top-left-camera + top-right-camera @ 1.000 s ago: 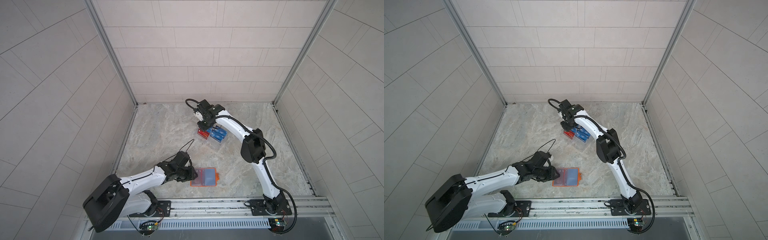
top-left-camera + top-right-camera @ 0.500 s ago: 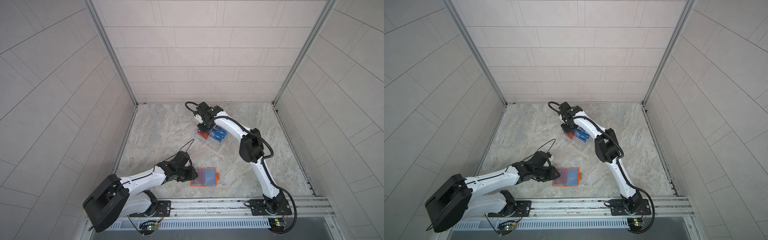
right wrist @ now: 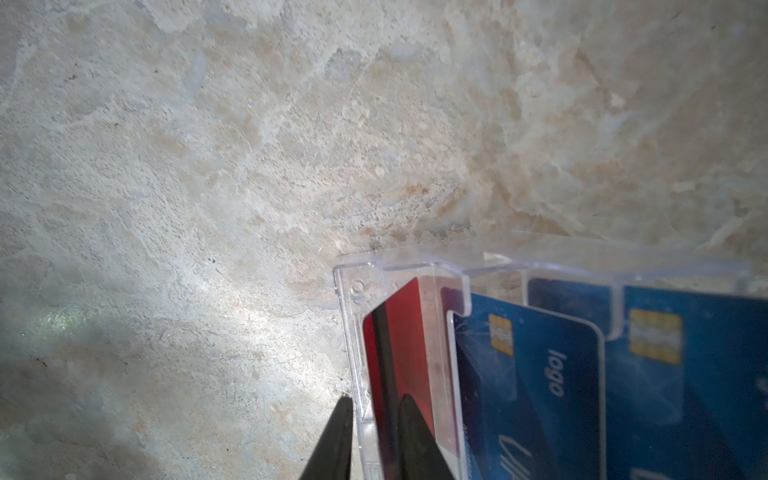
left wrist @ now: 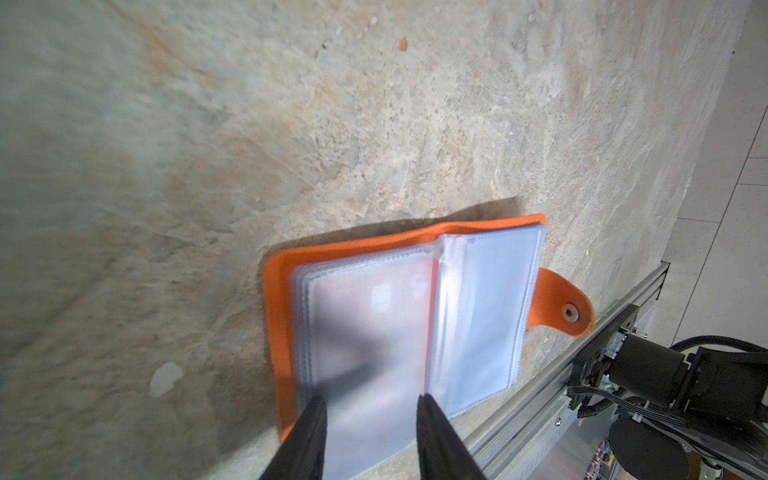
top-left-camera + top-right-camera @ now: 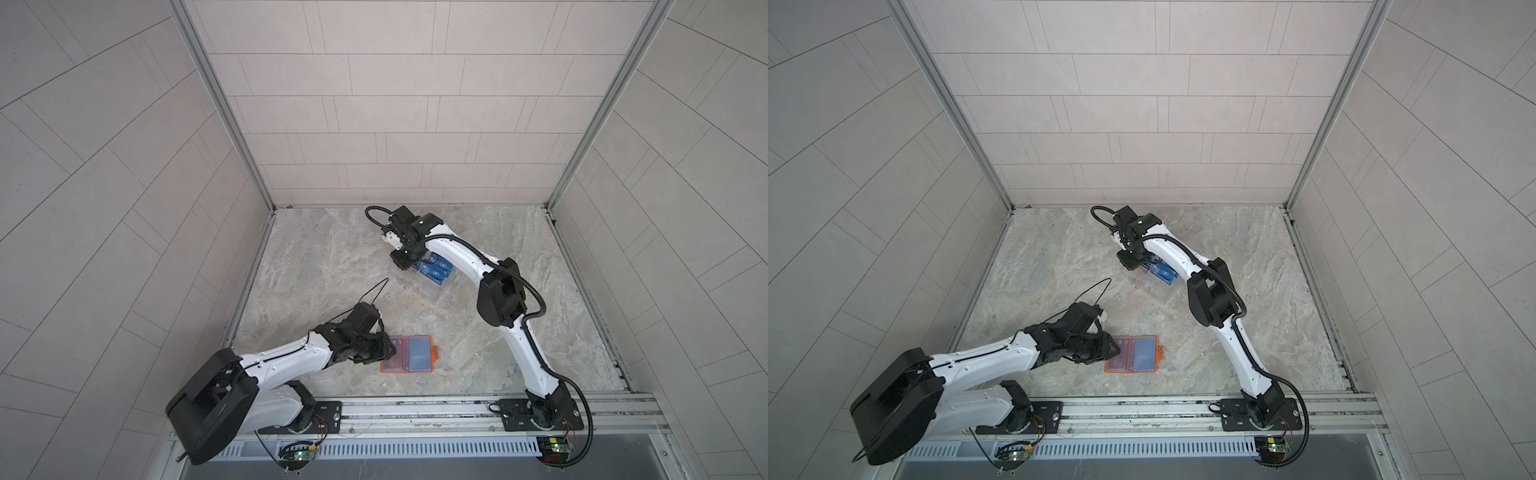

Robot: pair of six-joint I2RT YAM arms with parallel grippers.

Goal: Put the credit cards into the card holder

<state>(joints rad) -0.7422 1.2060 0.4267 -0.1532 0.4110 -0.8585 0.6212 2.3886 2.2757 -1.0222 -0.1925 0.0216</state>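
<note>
Left gripper (image 5: 389, 352) sits low at the card holder (image 5: 417, 354), tips over the page on the left arm's side. Can't judge the gap from up here. Holder lies open and flat on the table (image 5: 332, 266), near the front rail, between the two arm bases. That page reads reddish through the plastic, the other one bluish. Right gripper (image 5: 402, 262) is well apart from it, toward the back wall, nose-down at one end of the clear stand (image 5: 422, 289). Blue cards (image 5: 437, 270) sit in the stand, white lettering showing. Its fingertips are hidden under the wrist.

Both top views agree: left gripper (image 5: 1111, 351) at the holder (image 5: 1144, 353), right gripper (image 5: 1128, 262) at the stand (image 5: 1156, 290).

Left wrist view: left gripper (image 4: 370, 401) has its fingers (image 4: 311, 432) apart with a moderate gap. Nothing is between them, just the clear sleeve page underneath. Can't tell if the tips touch the plastic. The orange cover (image 4: 276, 299) shows around the fanned sleeves, and the snap tab (image 4: 569, 311) sticks out on the rail side. A reddish card shows faintly in the sleeve under the fingers.

Right wrist view: right gripper (image 3: 374, 401) shows a narrow gap. One finger is outside the stand's side wall (image 3: 345, 324), the other over the face of the red card (image 3: 405, 332). The wall and the card's edge lie in the gap. Can't tell if it's pinched. Red card leans in the end slot, blue cards (image 3: 532, 374) just beside it, gold chips visible.
</note>
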